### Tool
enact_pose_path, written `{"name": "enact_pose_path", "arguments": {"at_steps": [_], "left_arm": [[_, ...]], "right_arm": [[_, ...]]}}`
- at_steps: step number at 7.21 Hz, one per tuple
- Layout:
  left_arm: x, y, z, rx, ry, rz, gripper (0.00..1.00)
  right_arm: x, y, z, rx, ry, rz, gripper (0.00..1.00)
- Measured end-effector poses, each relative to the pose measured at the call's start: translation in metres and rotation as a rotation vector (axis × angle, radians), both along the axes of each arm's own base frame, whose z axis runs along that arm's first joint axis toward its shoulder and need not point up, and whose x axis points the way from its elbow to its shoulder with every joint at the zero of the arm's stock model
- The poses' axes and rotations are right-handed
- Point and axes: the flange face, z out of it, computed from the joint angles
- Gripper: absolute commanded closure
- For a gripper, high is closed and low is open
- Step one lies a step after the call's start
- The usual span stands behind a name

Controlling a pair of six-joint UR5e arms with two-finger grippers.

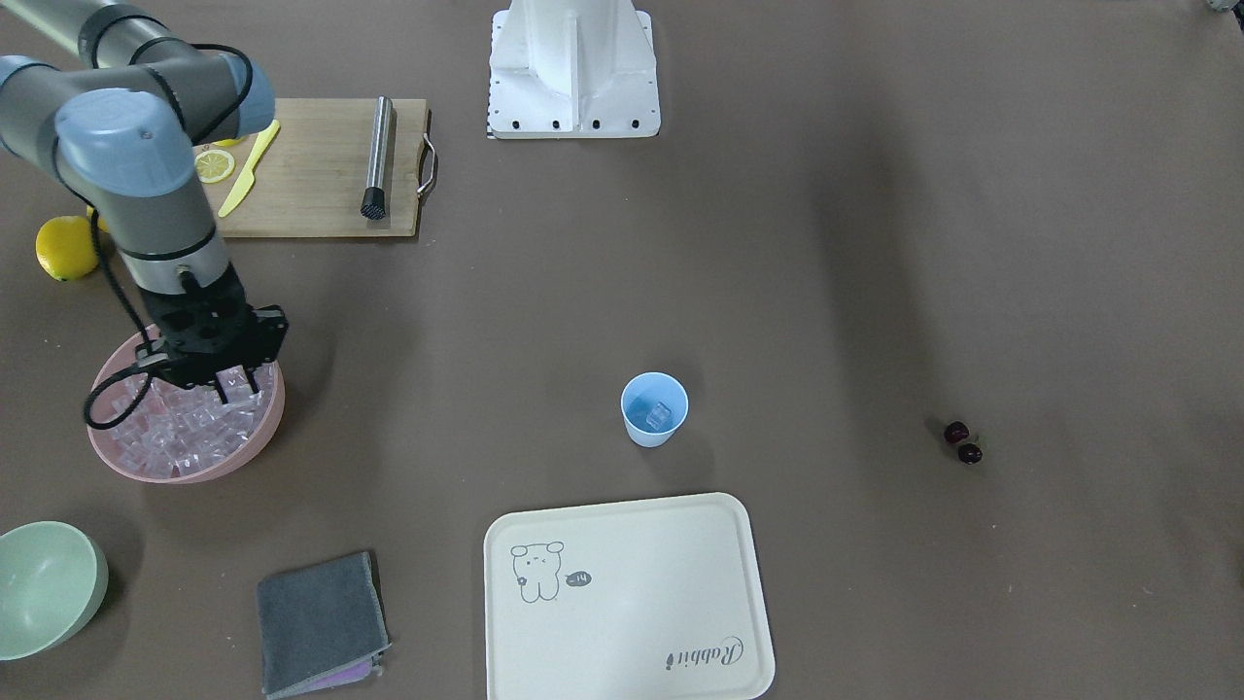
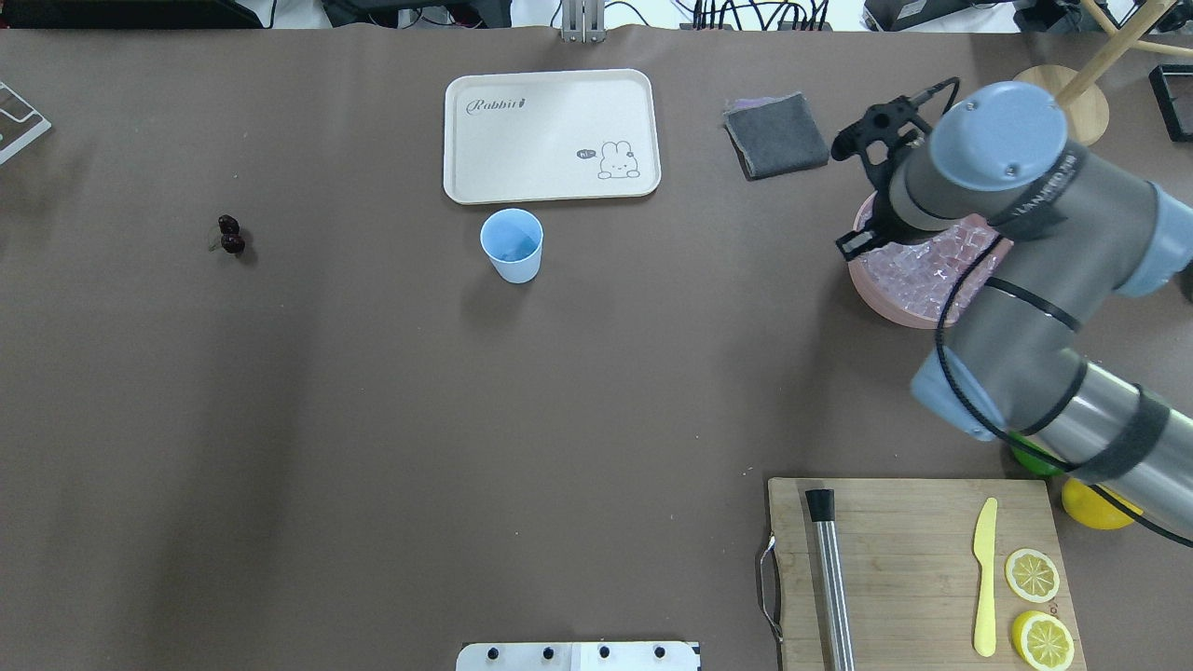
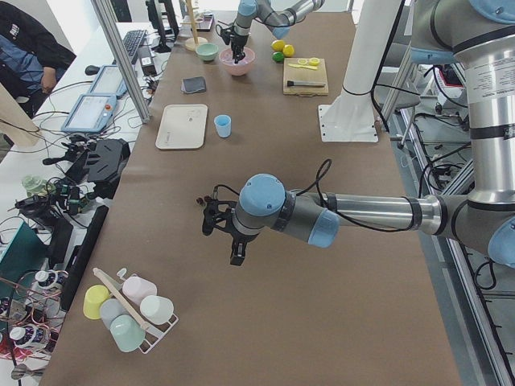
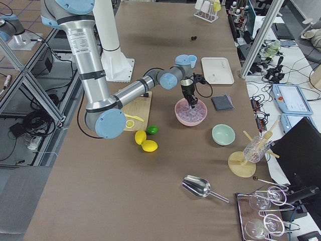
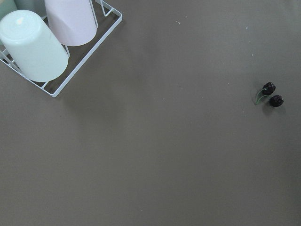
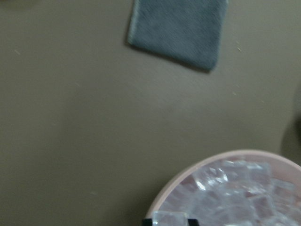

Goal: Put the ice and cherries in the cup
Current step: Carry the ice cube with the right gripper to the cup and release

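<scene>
Nearest the robot, on the right, a rectangular wooden cutting board (image 2: 904, 550) with a metal handle carries three things. They are a brushed steel rod (image 2: 832, 587) with a black ribbed tip, a flat yellow plastic knife (image 2: 984, 578) and two lemon slices (image 2: 1032, 575). Just off its far right corner lie two whole lemons (image 2: 1100, 503) and a green lime (image 4: 152, 129). The right arm mostly hides the lime from overhead.

Farther out on the right stands a round pink bowl (image 1: 194, 474), heaped with the ice (image 1: 185, 428), clear, glassy cubes with a pinkish tint. The right gripper (image 1: 238, 386) points straight down into the pile. In its wrist view the two black fingertips (image 6: 147, 221) stand a little apart, with one cube filling the gap and touching both. The arm's wrist covers the bowl's far side from overhead.

At mid-table the cup (image 2: 512, 244), smooth light blue plastic and tapered, stands upright with one cube at its bottom. Well apart to its left the cherries (image 2: 233, 244), two glossy dark fruits on thin green stems, lie on the matte brown table (image 2: 373, 419). The left gripper (image 3: 224, 237) hangs over the table near them; I cannot tell how far open it is. At the table's left end a white wire rack (image 5: 55, 94) holds upturned pastel cups (image 5: 33, 47).

Just beyond the cup lies a cream tray (image 2: 550, 121) with rounded corners and a rabbit print. To its right is a folded grey cloth (image 2: 775, 135), and farthest right a pale green bowl (image 1: 44, 583).
</scene>
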Motion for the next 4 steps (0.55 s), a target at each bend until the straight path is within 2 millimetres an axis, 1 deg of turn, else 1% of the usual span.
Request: {"name": "enact_pose_path", "arguments": {"at_steps": [1,2,3,4], "left_arm": [[0.000,0.000,0.001,-0.002,0.000,0.001,0.02],[0.001,0.000,0.002,-0.003,0.000,0.002,0.02],[0.000,0.000,0.002,-0.003,0.000,0.000,0.02],[0.000,0.000,0.003,-0.003,0.000,0.000,0.02]], "right_arm": [[-0.036,0.006,-0.056,-0.049,-0.070,0.053,0.78],[-0.069,0.016,-0.105,-0.098,-0.142,0.114,0.78],[-0.105,0.025,-0.147,-0.132,-0.190,0.171,0.78],[-0.137,0.032,-0.179,-0.152,-0.220,0.214,0.78]]}}
